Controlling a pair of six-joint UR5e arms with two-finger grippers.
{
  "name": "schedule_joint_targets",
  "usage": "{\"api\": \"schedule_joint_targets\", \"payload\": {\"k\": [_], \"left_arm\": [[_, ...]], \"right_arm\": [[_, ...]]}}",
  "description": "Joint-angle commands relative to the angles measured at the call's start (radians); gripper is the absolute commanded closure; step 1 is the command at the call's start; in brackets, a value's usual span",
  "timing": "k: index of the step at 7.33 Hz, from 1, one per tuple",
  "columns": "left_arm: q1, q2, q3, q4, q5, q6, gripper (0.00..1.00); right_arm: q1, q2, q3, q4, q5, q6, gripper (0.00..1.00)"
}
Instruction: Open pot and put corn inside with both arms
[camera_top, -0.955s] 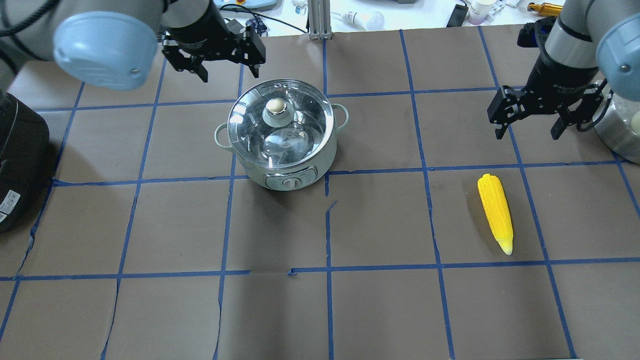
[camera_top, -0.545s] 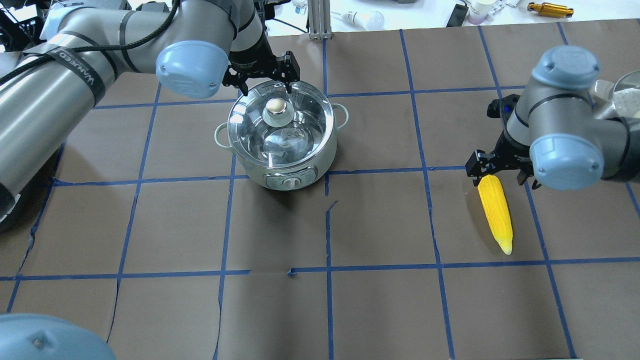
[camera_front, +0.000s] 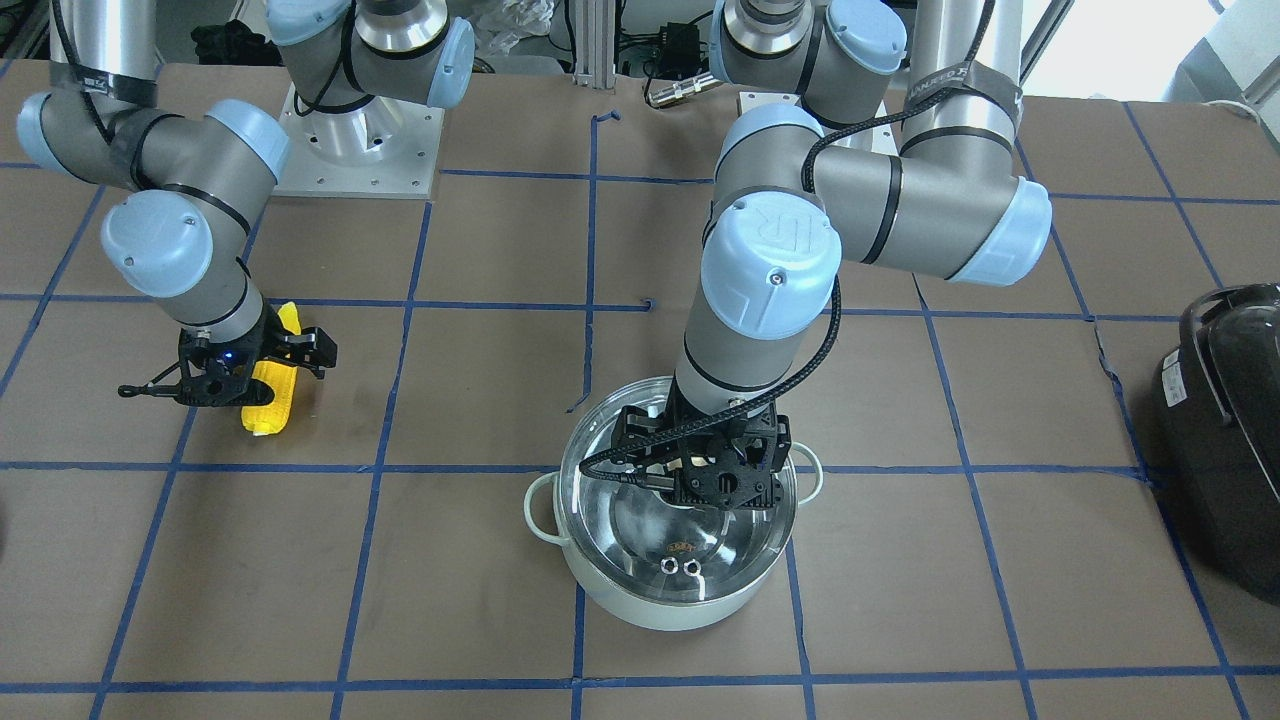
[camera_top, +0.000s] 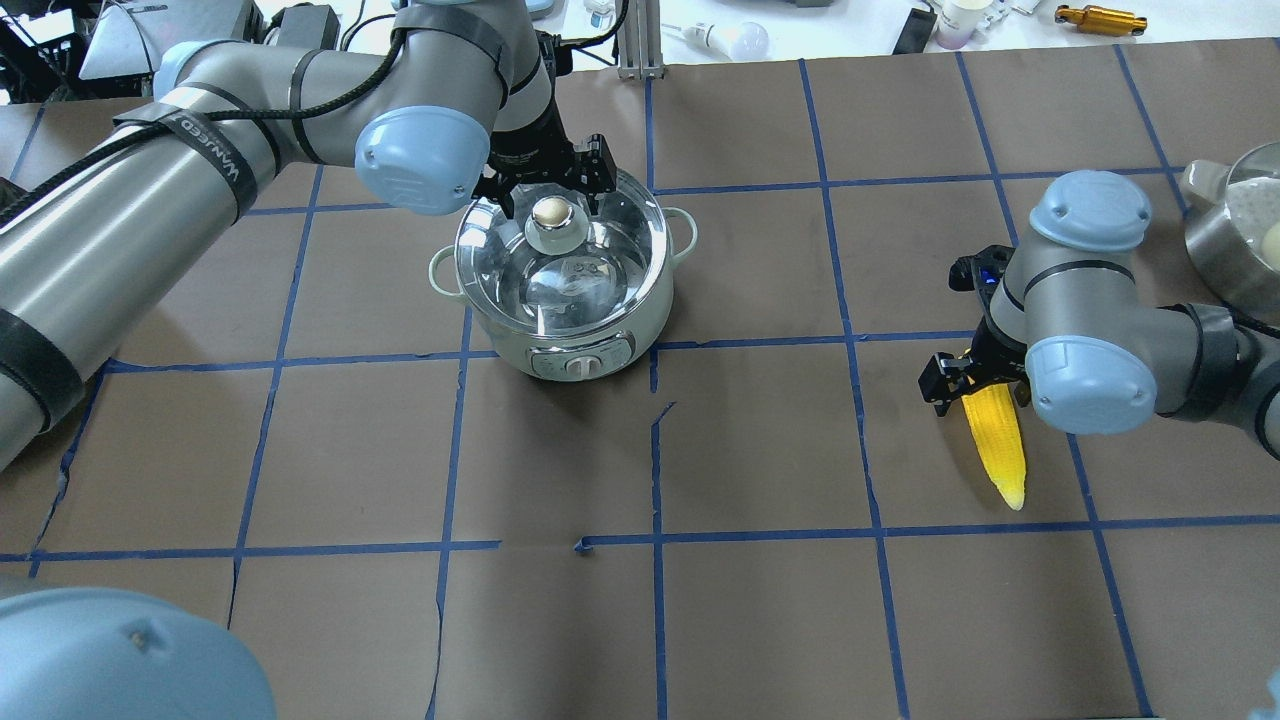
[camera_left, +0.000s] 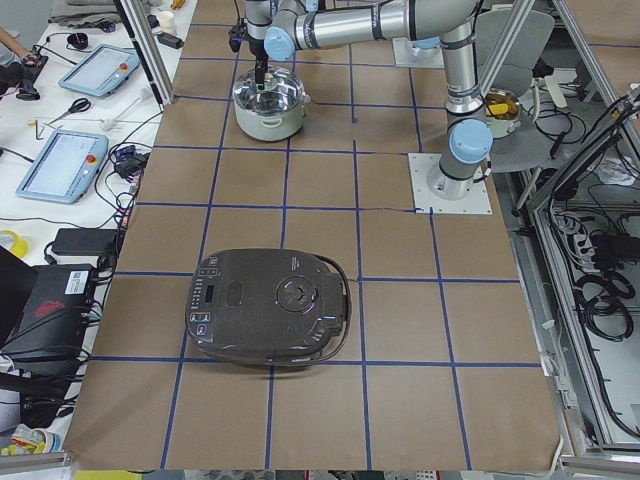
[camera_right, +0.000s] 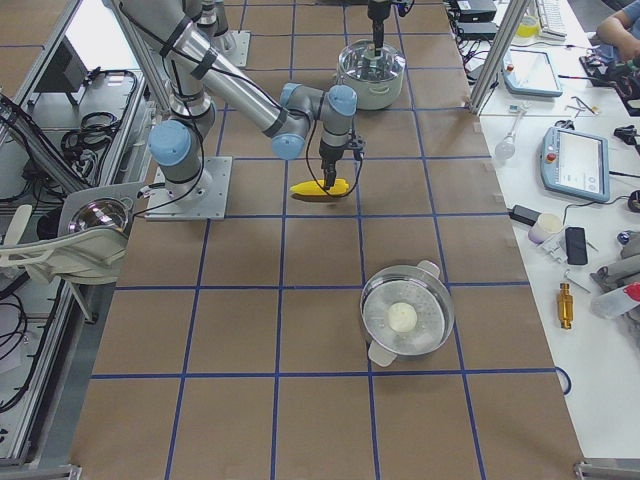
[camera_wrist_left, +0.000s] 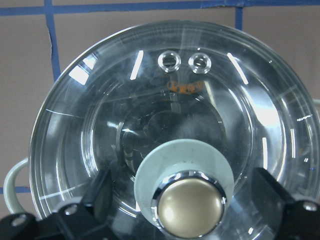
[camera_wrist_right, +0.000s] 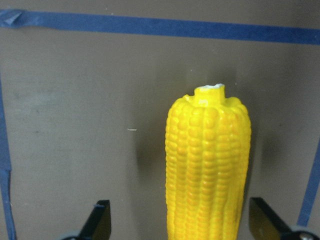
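Note:
The mint-green pot stands left of centre with its glass lid on. My left gripper is open and low over the lid, one finger on each side of the brass knob, apart from it. It also shows in the front view. The yellow corn lies flat on the table to the right. My right gripper is open and straddles the corn's thick end, its fingers clear of the cob.
A bulky black appliance sits at the table's end on my left. A steel bowl with a white ball in it stands at the right edge. Blue tape lines cross the brown table cover. Loose clutter lies beyond the far edge.
My left gripper has come from behind the pot down over the lid knob. My right gripper has dropped from above the table onto the corn's thick end. Both stay open.

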Motion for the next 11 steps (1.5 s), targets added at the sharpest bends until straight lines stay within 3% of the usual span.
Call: {"api": "schedule_joint_targets", "payload": {"k": [1,2,3,4,5,7,8,9,11], "left_arm": [[-0.003,-0.004,-0.001,-0.001,0.001,0.001,0.17],[-0.005,-0.004,-0.002,-0.001,0.001,0.001,0.20],[-0.005,-0.004,-0.010,-0.001,0.001,0.001,0.21],[-0.005,-0.001,-0.025,0.000,0.002,0.002,0.33],[-0.006,0.001,-0.027,0.000,0.005,-0.002,0.53],[-0.006,0.013,-0.027,0.000,0.005,-0.001,0.67],[-0.006,0.024,-0.025,0.000,0.005,0.001,0.71],[-0.006,0.039,-0.019,-0.007,0.005,0.004,0.83],[0.036,0.090,0.002,-0.073,0.004,0.024,0.88]], "right_arm": [[-0.004,0.033,0.001,-0.013,-0.008,-0.003,0.29],[-0.004,0.033,0.001,-0.013,-0.011,-0.005,0.74],[-0.004,0.033,-0.007,-0.012,-0.010,-0.006,1.00],[-0.004,0.024,-0.024,-0.010,-0.022,-0.002,1.00],[0.005,0.015,-0.081,0.010,-0.028,0.014,1.00],[0.060,-0.020,-0.201,0.095,0.015,0.090,1.00],[0.147,-0.019,-0.255,0.115,0.018,0.200,1.00],[0.236,-0.010,-0.315,0.152,0.018,0.300,1.00],[0.330,-0.008,-0.433,0.267,0.086,0.478,1.00]]}}
